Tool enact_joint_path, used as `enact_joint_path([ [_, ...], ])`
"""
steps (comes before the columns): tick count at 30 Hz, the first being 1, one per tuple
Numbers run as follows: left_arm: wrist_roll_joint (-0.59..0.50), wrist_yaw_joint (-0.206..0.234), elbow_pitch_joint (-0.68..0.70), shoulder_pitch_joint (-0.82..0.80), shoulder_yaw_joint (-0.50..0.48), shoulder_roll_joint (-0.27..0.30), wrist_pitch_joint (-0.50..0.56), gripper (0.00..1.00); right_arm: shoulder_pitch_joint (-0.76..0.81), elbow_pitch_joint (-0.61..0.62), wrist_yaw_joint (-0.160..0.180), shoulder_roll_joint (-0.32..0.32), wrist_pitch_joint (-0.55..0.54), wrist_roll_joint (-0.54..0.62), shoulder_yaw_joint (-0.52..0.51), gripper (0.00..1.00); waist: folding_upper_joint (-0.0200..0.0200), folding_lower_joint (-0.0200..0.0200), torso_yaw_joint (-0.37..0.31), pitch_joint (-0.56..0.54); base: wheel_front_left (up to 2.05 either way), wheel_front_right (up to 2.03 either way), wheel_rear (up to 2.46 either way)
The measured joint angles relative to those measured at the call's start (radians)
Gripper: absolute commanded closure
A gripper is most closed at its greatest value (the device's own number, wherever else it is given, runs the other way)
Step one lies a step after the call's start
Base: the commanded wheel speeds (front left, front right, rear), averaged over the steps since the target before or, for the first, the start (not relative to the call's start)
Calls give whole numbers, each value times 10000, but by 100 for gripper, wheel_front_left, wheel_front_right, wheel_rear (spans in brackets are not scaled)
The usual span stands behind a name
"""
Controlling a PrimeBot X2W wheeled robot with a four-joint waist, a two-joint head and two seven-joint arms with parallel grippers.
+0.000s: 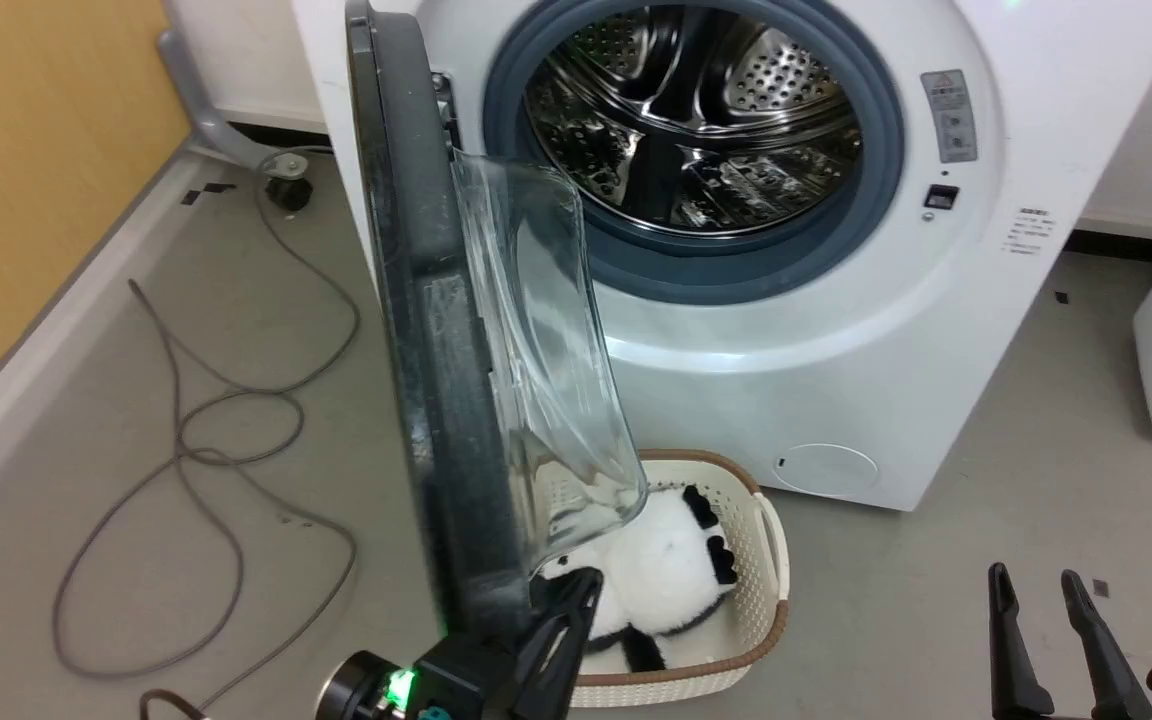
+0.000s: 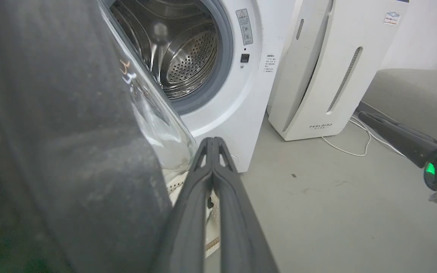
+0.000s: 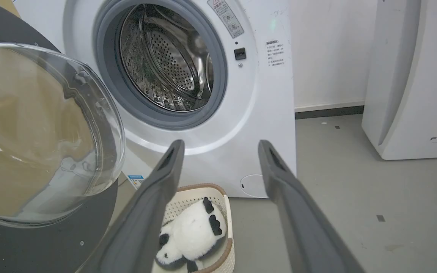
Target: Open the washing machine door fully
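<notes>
The white washing machine [image 1: 836,330] [image 2: 237,98] [image 3: 268,113] shows its steel drum and grey gasket. Its black door [image 1: 436,400] [image 2: 51,151] [image 3: 21,242] with the clear glass bowl [image 1: 546,350] [image 3: 40,129] stands swung out on the left hinge, about edge-on to the head camera. My left gripper [image 1: 581,590] [image 2: 212,142] is shut, fingers together, beside the door's lower inner edge near the bowl; whether it touches is unclear. My right gripper [image 1: 1031,585] [image 3: 220,146] is open and empty at the lower right, well away from the door.
A cream basket [image 1: 771,560] [image 3: 228,212] holding a black-and-white plush toy [image 1: 666,570] [image 3: 188,235] sits on the floor under the door. Grey cables [image 1: 186,450] loop on the left floor by a yellow wall. A white appliance [image 2: 317,76] [image 3: 412,76] stands right of the machine.
</notes>
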State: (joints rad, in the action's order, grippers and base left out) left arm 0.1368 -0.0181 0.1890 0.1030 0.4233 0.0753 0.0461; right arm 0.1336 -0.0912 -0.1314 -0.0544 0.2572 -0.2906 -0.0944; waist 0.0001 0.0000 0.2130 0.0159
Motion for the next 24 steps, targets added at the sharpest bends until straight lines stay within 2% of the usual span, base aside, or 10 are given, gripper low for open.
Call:
enact_joint_path([
  [12,178,305,-194,-79,-499,98,-267,100,2,-81,0,4,0,-8,119,0,-1,0,948,4,0,0,0],
  [24,727,1083,-454,-308,-2100,362,-859,100,-59,-236,0,8,2,6,399,0,0,0,2005,267,0,0,0],
])
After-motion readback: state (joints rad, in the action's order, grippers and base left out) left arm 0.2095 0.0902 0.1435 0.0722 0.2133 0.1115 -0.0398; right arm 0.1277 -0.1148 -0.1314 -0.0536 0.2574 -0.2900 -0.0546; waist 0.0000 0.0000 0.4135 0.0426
